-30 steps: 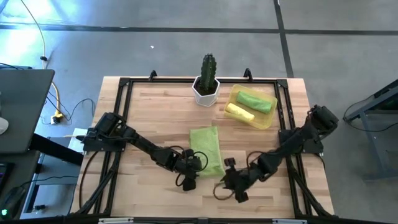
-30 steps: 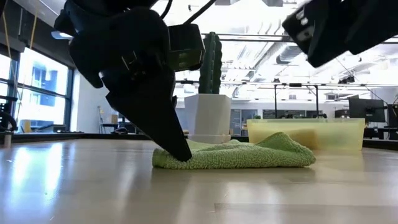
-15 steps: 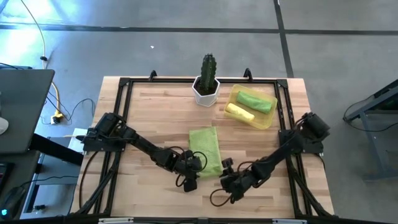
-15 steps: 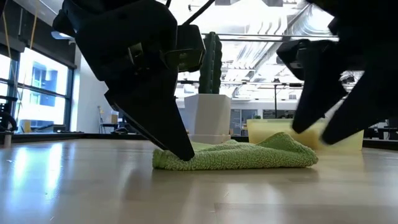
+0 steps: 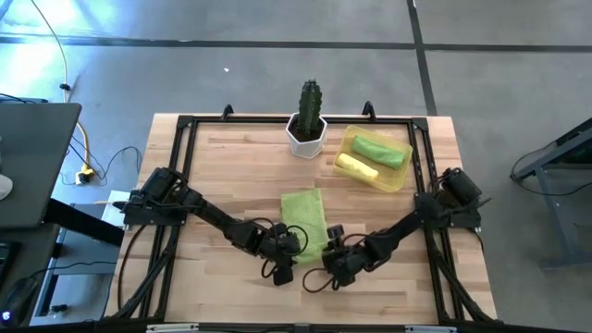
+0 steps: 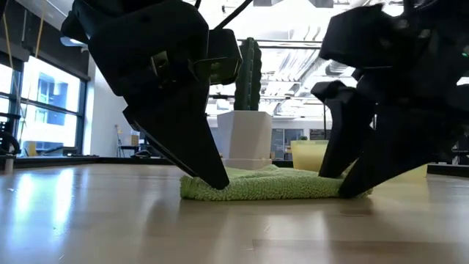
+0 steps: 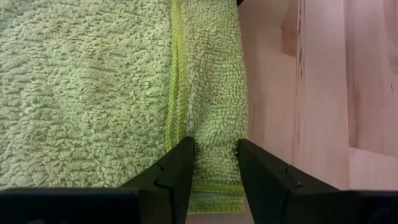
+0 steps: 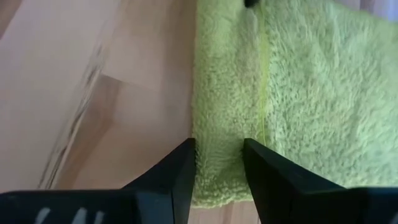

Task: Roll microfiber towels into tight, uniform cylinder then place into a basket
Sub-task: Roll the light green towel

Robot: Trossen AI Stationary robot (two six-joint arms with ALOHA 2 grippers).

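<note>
So the lime-green towel (image 5: 307, 222) that's left to roll sits folded into a long strip near the middle of the table (image 5: 222, 176), a bit toward the front edge, with its long side running front to back. Both grippers are down at its front end, one at each front corner, which makes sense if the roll is meant to start there and travel away toward the back edge.

The left gripper (image 5: 282, 256) has its fingers parted only a little, straddling the folded hem at its corner; in the left wrist view the cloth fills the gap between the two fingers (image 7: 177, 171), but it isn't pinching the towel edge yet. The right gripper (image 5: 326, 265) mirrors it on the other front corner, fingers (image 8: 180, 168) a narrow gap apart with the towel edge between them, not pinching yet either.

Holding both corners would probably keep the edge straight so the cylinder comes out even.

The basket (image 5: 400, 178) sits by the back right corner, already holding a rolled green towel (image 5: 381, 151) and a rolled yellow towel (image 5: 356, 167) side by side. The cactus pot (image 5: 306, 136) stands at the back edge, just beside it.
</note>
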